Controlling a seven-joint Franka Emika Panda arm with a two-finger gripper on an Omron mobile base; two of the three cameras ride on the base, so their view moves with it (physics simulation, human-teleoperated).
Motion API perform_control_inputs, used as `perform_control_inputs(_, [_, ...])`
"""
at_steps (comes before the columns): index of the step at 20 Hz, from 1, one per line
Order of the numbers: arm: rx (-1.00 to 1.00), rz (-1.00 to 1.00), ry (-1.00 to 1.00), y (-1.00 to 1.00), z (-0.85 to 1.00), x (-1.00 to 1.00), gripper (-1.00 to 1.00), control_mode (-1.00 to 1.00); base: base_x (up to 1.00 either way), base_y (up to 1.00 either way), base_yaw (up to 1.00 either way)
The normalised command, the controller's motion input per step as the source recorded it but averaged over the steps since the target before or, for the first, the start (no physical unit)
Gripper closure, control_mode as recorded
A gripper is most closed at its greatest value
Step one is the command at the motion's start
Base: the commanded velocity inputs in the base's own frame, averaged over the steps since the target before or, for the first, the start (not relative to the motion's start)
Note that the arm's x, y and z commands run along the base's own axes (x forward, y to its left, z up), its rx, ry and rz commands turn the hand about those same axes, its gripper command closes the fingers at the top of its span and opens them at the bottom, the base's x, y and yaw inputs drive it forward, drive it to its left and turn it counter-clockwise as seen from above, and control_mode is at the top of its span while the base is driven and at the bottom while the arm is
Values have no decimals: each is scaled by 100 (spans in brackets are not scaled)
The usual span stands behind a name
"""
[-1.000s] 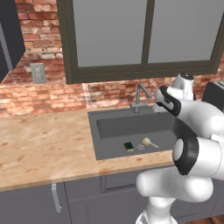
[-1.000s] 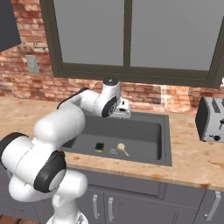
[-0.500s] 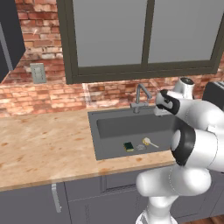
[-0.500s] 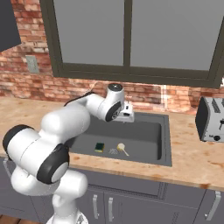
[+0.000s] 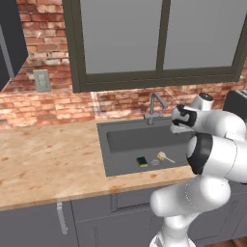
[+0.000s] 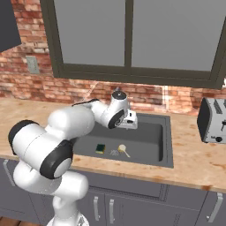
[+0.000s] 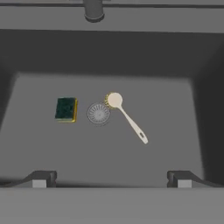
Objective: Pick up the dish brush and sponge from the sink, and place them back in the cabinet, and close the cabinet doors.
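Claw (image 7: 112, 178) hung spread wide and empty above the sink (image 7: 109, 65), aimed down into the basin, with the white arm bent over the beige surface (image 5: 48, 159) and its wrist near the faucet (image 5: 155, 107). Below the claw on the basin floor lay the sponge (image 7: 66, 109) and the dish brush (image 7: 124, 115), one on each side of the round drain (image 7: 98, 113), apart from both fingertips (image 7: 40, 179). From the right base view a toaster (image 6: 212, 120) stood beyond the sink, and the sponge (image 6: 100, 148) and brush (image 6: 123, 150) lay below the hand (image 6: 127, 120).
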Motion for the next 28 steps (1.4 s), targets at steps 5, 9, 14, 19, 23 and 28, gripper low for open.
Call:
perform_control_inputs(5, [0, 0, 0, -8, -32, 9, -100, -100, 0, 0, 0])
perform_control_inputs(9, [0, 0, 0, -7, -28, 14, -100, -100, 0, 0, 0])
perform_control_inputs(14, [0, 0, 0, -5, -27, 16, -100, -100, 0, 0, 0])
perform_control_inputs(19, [0, 0, 0, -7, -24, 15, -100, -100, 0, 0, 0])
perform_control_inputs(23, [0, 0, 0, -9, -19, 15, -100, -100, 0, 0, 0])
perform_control_inputs(28, [0, 0, 0, -1, -12, 12, -100, -100, 0, 0, 0])
